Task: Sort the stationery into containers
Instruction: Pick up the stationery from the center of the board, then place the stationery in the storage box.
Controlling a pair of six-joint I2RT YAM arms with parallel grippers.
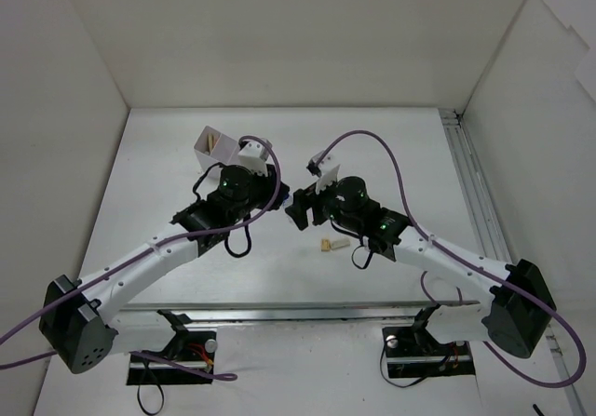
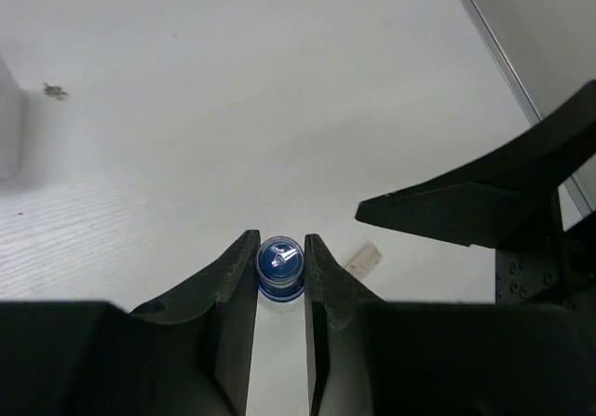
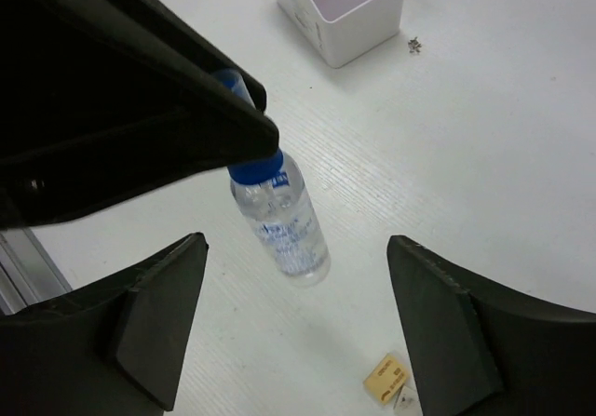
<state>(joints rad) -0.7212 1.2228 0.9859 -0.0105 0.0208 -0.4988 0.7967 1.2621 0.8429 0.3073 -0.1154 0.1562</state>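
Tube (image 3: 279,222), blue-capped, is pinched at its cap in my left gripper (image 2: 280,241); my right gripper (image 3: 293,244) gapes wide, empty, facing it; white box (image 3: 358,16) lies beyond it.

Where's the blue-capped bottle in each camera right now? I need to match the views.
Top external: just partly visible, between the grippers; the wrists cover most of it.
Left wrist: blue-capped bottle at bottom centre, cap toward the camera, clamped in the left gripper.
Right wrist: centre-left, hanging from that gripper.
Shared landmark: tan eraser, on the table in all three.
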